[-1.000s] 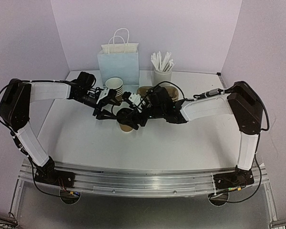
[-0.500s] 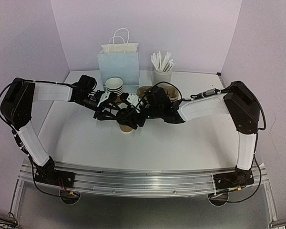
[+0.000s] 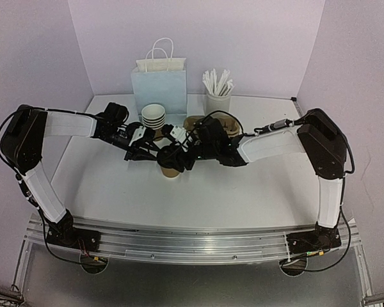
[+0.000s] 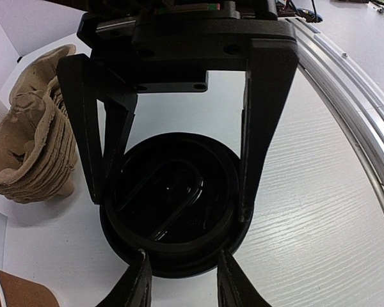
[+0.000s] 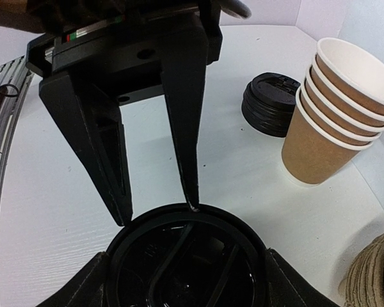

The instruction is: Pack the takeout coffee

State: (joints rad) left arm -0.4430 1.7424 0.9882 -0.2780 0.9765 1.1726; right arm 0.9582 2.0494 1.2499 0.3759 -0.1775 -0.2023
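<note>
Small brown kraft paper cup (image 3: 170, 170), round black plastic lid (image 5: 185, 265) on, mid-table. Right gripper (image 4: 173, 208) straddles lid, jaws wide; real hold? Cannot tell. Left gripper (image 5: 159, 214) narrowly parted at lid edge, gripping nothing. Looks like grasp step; next calls for level lift toward pale blue paper bag (image 3: 159, 89).

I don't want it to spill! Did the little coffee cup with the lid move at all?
No. The coffee cup stands on the same spot of the table, just as far in front of the blue paper bag as before.
</note>
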